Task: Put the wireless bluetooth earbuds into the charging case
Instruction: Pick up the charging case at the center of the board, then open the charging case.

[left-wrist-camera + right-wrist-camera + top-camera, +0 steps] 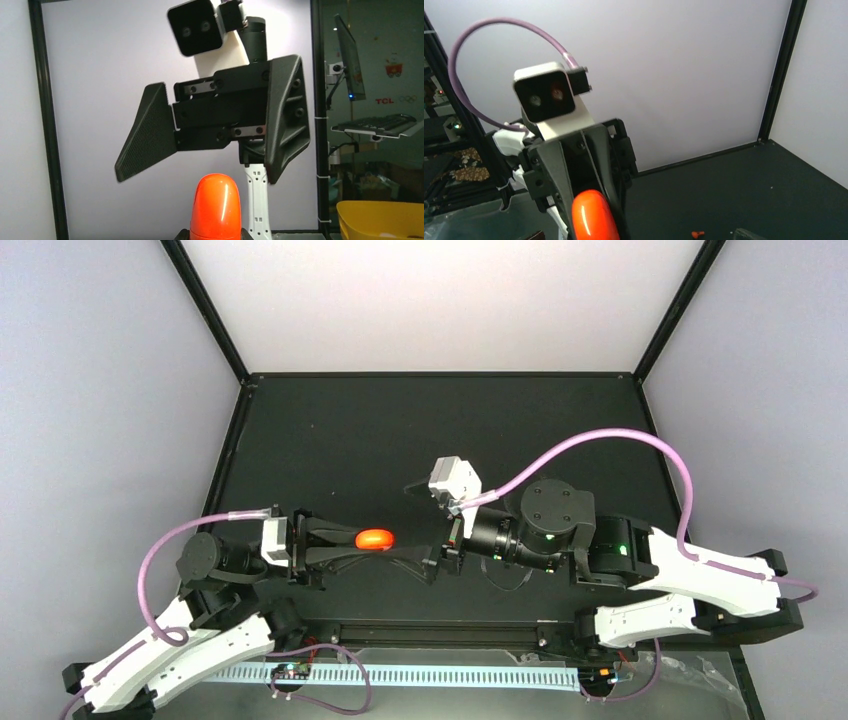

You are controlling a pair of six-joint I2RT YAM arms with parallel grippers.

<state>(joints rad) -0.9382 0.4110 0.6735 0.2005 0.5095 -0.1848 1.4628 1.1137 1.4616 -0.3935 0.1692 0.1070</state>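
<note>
A glossy orange-red rounded oval thing with a seam, seemingly the closed charging case [375, 538], is held above the black mat. My left gripper [392, 542] is shut on its lower part, and the case [216, 205] stands rounded end up between the finger tips. My right gripper [425, 527] faces it from the right, open wide, its fingers [145, 135] spread and stopping short of the case. The right wrist view shows the case [591, 217] in front of the left gripper's body. Only one earbud is in view.
A tiny orange-red earbud [696, 233] lies on the black mat [400, 430]. Pale walls and black frame posts [210, 310] enclose the mat. A yellow bin [380, 220] sits outside the cell. Purple cables [600, 440] loop over both arms.
</note>
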